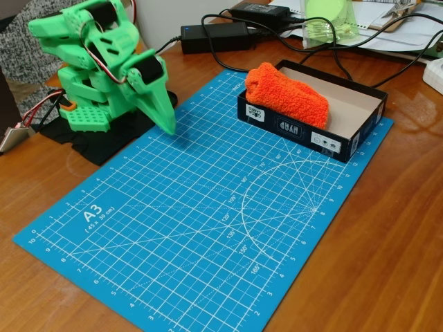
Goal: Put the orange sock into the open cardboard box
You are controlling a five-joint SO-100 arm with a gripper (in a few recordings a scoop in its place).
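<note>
The orange sock (286,94), fuzzy and folded, lies in the left part of the open cardboard box (360,124), resting over its near-left wall. The box is dark outside with white labels and tan inside, and sits at the far right corner of the blue cutting mat (194,221). My green gripper (165,122) is folded down at the mat's far left edge, well away from the box. Its fingers are together, pointing down at the mat, and hold nothing.
Black power adapters (214,36) and cables run behind the box on the wooden table. A translucent green cup (328,21) and papers sit at the back right. A white object (436,75) is at the right edge.
</note>
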